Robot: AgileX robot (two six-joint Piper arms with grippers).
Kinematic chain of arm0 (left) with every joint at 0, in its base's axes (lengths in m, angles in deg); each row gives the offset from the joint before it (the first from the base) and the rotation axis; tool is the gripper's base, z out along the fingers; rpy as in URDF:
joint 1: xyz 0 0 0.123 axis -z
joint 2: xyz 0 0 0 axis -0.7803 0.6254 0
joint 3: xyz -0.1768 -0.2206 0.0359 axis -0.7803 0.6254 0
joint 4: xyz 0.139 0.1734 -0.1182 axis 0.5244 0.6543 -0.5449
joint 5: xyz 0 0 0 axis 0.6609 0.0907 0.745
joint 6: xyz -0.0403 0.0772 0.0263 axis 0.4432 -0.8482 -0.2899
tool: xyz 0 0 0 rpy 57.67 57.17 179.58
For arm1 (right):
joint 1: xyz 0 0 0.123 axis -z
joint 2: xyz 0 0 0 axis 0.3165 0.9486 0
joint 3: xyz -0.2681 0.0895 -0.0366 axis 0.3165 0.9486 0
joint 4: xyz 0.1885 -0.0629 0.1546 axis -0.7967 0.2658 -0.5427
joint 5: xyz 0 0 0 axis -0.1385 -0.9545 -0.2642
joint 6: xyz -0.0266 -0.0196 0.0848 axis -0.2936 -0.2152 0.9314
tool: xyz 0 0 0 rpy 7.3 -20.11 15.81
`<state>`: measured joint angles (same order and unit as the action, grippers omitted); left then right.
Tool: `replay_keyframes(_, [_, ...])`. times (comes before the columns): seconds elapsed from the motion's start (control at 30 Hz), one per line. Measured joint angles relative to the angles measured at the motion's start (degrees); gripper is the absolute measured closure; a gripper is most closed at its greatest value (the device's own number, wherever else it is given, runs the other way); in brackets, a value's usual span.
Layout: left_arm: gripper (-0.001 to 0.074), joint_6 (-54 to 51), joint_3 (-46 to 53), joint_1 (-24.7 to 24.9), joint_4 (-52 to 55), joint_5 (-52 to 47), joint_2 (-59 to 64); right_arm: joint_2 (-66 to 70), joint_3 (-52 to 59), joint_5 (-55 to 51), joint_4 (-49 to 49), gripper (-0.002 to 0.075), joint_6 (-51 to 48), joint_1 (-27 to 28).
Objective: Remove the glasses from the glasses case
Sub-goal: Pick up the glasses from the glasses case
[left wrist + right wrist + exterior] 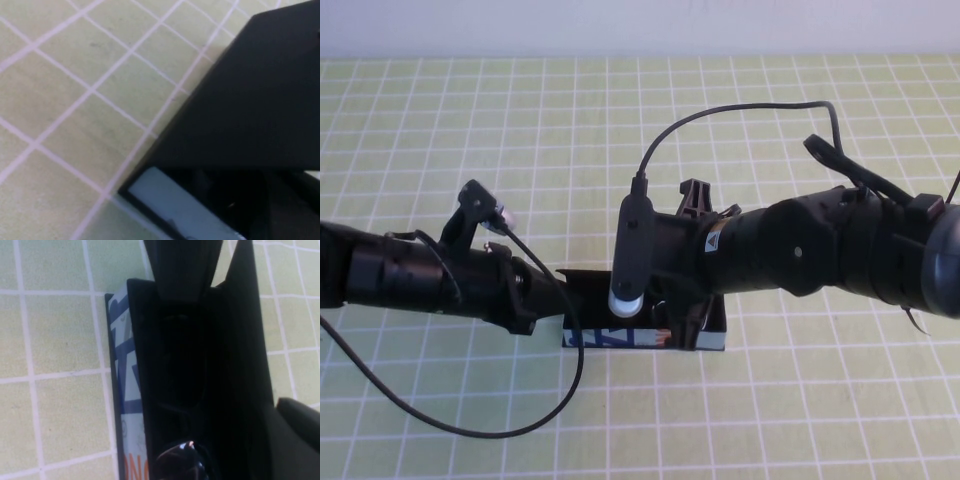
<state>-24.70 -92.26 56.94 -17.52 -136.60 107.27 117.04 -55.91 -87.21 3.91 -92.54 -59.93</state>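
The glasses case (pixel 645 325) sat on the green-checked desk (pixel 770 420) with its black lid flap (pixel 250 100) raised, its light-blue printed side (pixel 127 405) facing the robot. The left gripper (pixel 552 298) met the case's left end — its spread could not be told. The right gripper (pixel 685 325) was at the edge of the raised lid flap — its spread also unclear. Inside the black lining, only a shiny glint of the glasses (pixel 182 455) showed.
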Motion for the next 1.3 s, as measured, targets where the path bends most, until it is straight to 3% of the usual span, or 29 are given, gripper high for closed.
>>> replay_keyframes(0.2, [0.0739, -0.80, 0.00, 0.00, -2.22, 2.97, 2.02, -0.29, 0.00, 0.04, -3.76, 0.0722, 0.00, 0.00])
replay_keyframes(0.4, [0.0739, -0.80, 0.00, 0.00, -3.17, 2.76, 2.53, -5.07, 0.00, -1.74, -13.39, 0.0568, 0.00, 0.00])
replay_keyframes(0.5, [0.0739, -0.88, 0.00, 0.00, -3.26, 2.76, 2.62, -8.43, 0.00, -7.26, -20.48, 0.0536, 1.62, 0.00])
replay_keyframes(0.63, [0.0739, -0.88, 0.00, 0.00, -3.39, 2.76, 2.62, -9.44, 0.00, -14.67, -23.41, 0.0602, 12.41, 0.00])
replay_keyframes(0.7, [0.0739, -0.88, 0.00, 0.00, -3.39, 2.76, 2.62, -8.21, 0.00, -17.65, -22.74, 0.0673, 18.20, 0.00])
replay_keyframes(0.8, [0.0739, -0.88, 0.00, 0.00, -3.51, 2.64, 2.62, -5.00, 0.00, -19.25, -19.99, 0.0722, 25.62, 0.00])
replay_keyframes(1.0, [0.0739, -0.78, 0.00, 0.00, -3.62, 2.64, 2.66, 0.36, -0.38, -13.26, -12.34, 0.0741, 38.37, 0.12])
replay_keyframes(1.3, [0.0739, -0.68, 0.00, 0.00, -3.73, 2.64, 2.66, 6.52, -11.25, -12.31, -10.99, 0.0742, 43.56, 5.30])
